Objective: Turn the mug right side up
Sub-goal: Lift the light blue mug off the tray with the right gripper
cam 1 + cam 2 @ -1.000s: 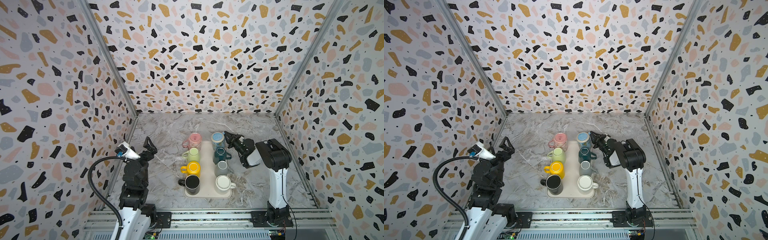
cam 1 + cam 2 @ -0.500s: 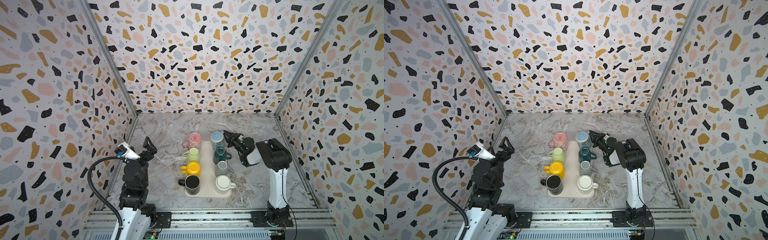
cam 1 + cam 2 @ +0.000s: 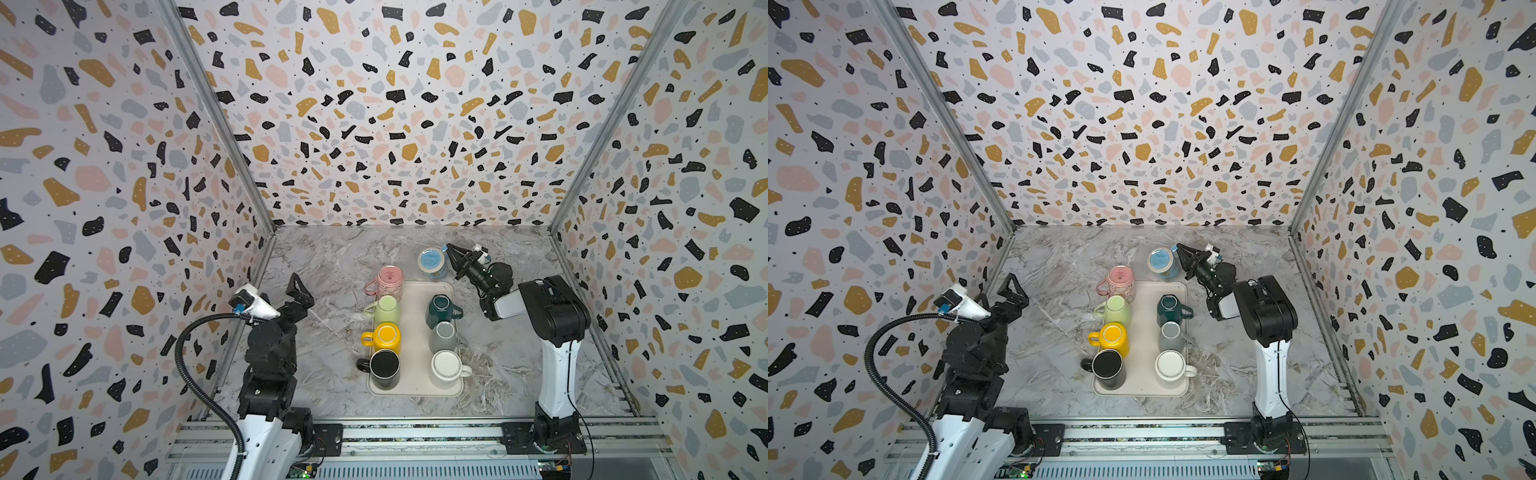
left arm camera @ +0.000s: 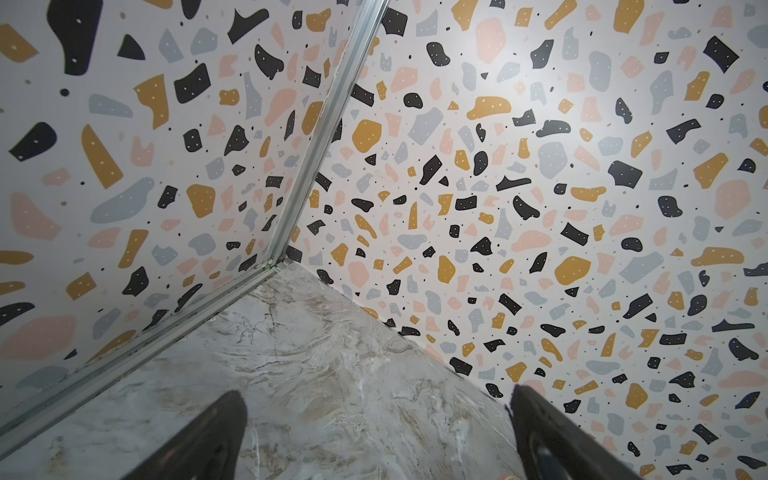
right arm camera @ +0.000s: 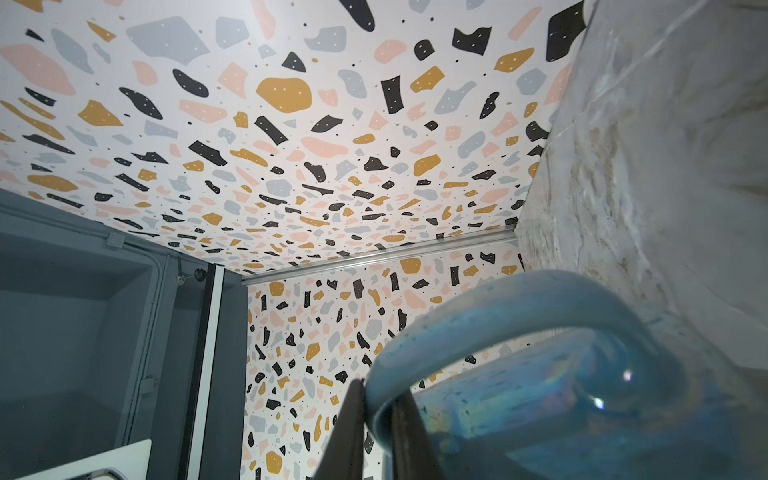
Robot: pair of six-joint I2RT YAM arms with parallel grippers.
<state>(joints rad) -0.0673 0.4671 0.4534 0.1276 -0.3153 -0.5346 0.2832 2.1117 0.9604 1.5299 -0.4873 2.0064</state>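
Pinching blue mug (image 3: 431,262) by handle (image 5: 478,324), right tool (image 3: 448,249) outstretched.

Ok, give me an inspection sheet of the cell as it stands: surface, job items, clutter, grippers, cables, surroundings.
surface: marbled table; cream tray in the middle.
job's things: blue mug tilted, just past the tray's far edge; seven other mugs on the tray in two rows.
clutter: nothing seen.
grippers: right gripper shut on the blue mug's handle; left gripper open, empty, apart from the tray.
cables: black hose loops beside the left arm.
surroundings: terrazzo walls on three sides; metal rail at the front.
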